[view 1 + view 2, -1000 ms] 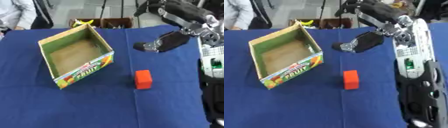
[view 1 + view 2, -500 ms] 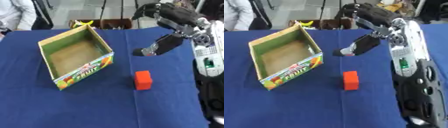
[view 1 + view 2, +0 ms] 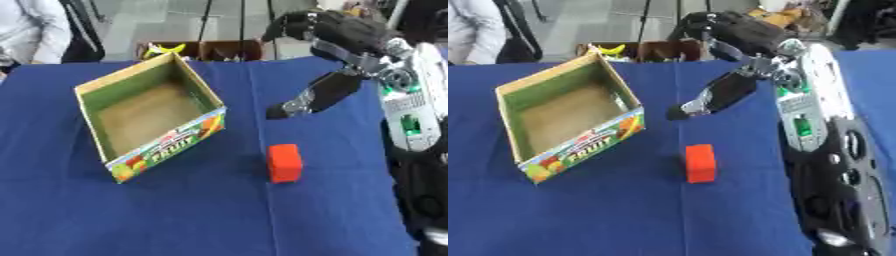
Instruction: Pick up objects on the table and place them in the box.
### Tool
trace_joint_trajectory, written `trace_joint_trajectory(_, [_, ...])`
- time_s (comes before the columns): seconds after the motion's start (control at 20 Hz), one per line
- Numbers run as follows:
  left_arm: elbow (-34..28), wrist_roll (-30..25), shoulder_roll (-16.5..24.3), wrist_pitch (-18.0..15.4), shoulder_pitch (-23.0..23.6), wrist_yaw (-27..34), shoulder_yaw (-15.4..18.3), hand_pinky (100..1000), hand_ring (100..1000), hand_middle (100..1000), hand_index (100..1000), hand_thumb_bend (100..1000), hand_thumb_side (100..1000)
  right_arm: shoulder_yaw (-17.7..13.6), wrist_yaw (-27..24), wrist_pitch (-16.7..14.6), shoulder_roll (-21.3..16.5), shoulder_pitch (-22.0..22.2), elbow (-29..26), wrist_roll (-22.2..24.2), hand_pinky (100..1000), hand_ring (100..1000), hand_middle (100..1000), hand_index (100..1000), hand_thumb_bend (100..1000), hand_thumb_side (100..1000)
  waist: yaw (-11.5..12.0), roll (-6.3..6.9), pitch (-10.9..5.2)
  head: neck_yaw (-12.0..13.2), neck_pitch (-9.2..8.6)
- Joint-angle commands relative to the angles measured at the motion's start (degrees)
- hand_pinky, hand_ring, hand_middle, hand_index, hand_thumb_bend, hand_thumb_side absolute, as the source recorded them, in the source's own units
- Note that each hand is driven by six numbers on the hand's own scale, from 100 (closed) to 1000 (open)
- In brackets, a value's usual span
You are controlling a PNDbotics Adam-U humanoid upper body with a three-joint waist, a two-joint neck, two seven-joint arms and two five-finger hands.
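Blue cloth covers the whole worktop (image 3: 175,215), and it is the largest thing in view; on its left half stands the box (image 3: 149,117), an open cardboard carton with fruit pictures on the front wall, turned a little askew; its inside looks empty as far as I can see, only the brown bottom shows.

The right arm comes in from the lower right corner; the right hand (image 3: 337,30) is raised above the far part of the worktop, fingers curled inward; from below it a dark, long thing (image 3: 315,96) hangs down in a slant toward the cloth, with a paler end near the bottom; I cannot tell if this is an object that the hand holds or a part of the hand itself, so I cannot say whether the hand is closed on something. The left hand shows in no view.

The red block (image 3: 285,162) lies on the cloth to the right of the box, apart from it, and below the dark thing, well apart from the hand; nothing touches it.

My judgement of progress: the task seems to be at its beginning or early middle; nothing is visibly in the box; the red block is not yet picked up; if the dark thing is an object, it would be on its way and the block would remain after it.
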Motion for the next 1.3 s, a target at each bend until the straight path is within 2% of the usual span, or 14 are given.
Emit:
trace_joint_trajectory(0.05, [-1.15,-0.21,0.86,-0.10,0.04,0.18,-0.08,353,568,648,898,515,882,-0.08,0.04,-15.13,-1.54,-1.85,0.91,14.42,776,846,840,894,754,750,-0.08,-0.07,-1.24,-0.05,-0.65])
trace_joint_trajectory(0.45, [-1.15,-0.32,0.95,-0.05,0.07,0.15,-0.12,351,569,649,898,516,882,0.41,-2.33,-17.41,-3.76,-3.75,7.05,14.42,759,824,828,895,758,740,-0.04,-0.21,-1.33,-0.04,-0.60])
trace_joint_trajectory(0.95, [-1.15,-0.42,1.20,-0.12,0.13,0.17,-0.23,350,569,649,899,517,884,2.12,-7.84,-21.44,-7.52,-4.45,14.55,14.42,759,828,824,898,760,748,-0.14,-0.32,-1.42,0.05,-0.45])
trace_joint_trajectory(1.3, [-1.15,-0.47,1.42,-0.04,0.06,0.25,-0.30,350,570,650,899,516,884,3.03,-10.71,-23.23,-8.50,-5.16,16.98,14.42,759,827,816,899,776,754,-0.46,-0.43,-1.61,-0.02,-0.53])
